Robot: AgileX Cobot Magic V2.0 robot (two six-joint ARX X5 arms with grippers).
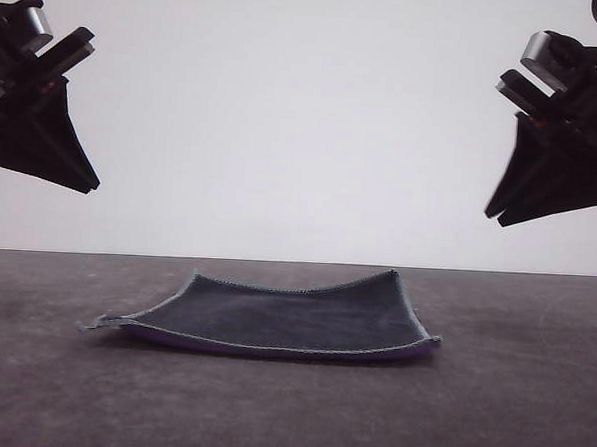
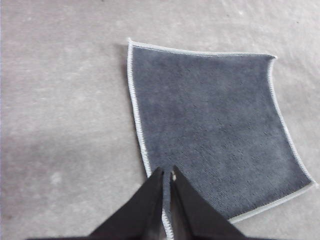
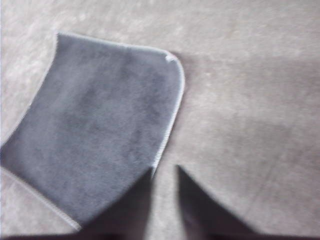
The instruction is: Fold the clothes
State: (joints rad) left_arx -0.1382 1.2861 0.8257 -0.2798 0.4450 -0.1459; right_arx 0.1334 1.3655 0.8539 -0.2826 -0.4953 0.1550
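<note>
Lying: the cloth [image 1: 284,318] rests spread flat on the table [image 1: 49,391], about midway between its left and right edges, dark grey face up.
Underside: a thin line of bright purple shows along the cloth's near edge in the front view.
Edging: pale grey stitching runs round the cloth [image 2: 210,125]; its corners curl up slightly off the table.
Left gripper [image 1: 85,184]: raised well above the table's left side, apart from the cloth; in the left wrist view its fingers [image 2: 150,205] meet with barely a slit between them, clenched on nothing.
Right gripper [image 1: 497,216]: raised above the table's right side, clear of the cloth [image 3: 100,135]; its wrist view is blurred, yet a narrow gap shows between the fingers [image 3: 200,200], released a little.
</note>
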